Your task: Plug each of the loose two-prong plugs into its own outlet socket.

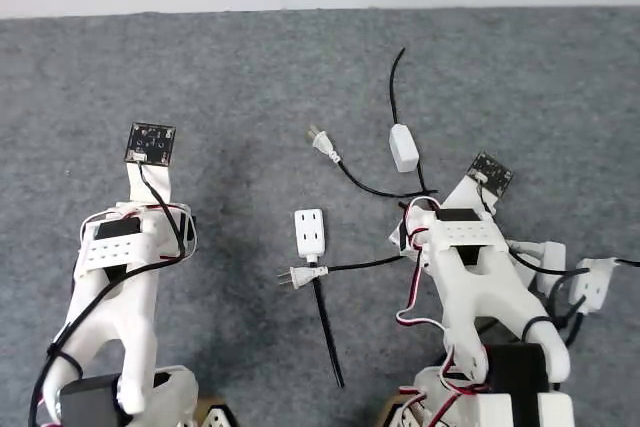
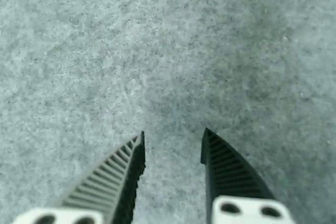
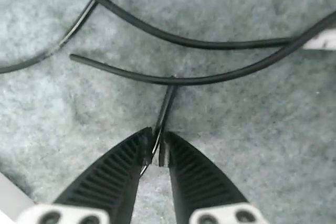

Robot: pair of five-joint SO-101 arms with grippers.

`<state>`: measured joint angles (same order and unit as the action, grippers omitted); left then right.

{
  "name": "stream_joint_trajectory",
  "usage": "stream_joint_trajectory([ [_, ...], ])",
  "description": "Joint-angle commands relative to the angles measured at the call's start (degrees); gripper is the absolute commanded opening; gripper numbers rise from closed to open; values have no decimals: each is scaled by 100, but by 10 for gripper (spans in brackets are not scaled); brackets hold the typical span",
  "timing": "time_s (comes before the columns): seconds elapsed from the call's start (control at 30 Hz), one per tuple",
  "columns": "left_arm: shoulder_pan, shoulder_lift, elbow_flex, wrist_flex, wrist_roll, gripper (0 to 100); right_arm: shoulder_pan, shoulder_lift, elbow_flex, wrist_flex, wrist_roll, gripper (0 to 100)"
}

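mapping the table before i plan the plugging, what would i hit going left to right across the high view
left arm → white outlet socket in the middle → right arm → white corded block near the right edge

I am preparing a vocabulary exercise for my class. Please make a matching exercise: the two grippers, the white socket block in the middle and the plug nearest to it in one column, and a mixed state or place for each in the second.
Column 1
1. left gripper
2. right gripper
3. white socket block
4. nearest plug

Column 2
a. close to the socket block, not plugged in
b. open over bare grey mat
c. shut on a thin black cable
d. flat on the mat between the two arms

Pairs: 1-b; 2-c; 3-d; 4-a.
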<state>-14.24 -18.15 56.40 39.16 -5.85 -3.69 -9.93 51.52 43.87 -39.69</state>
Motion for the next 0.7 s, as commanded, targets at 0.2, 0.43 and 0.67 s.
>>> stream_joint_trajectory([
  [0.2,-44,-18,-127,-123,-35,170,31,-435,-536,523,264,8],
  [0.43,-44,-18,-127,-123,-35,170,-207,-1982,-1389,1701,1556,8],
  [0.67,-44,-18,-127,-123,-35,170,-479,-2475,-2848,3169,1714,8],
])
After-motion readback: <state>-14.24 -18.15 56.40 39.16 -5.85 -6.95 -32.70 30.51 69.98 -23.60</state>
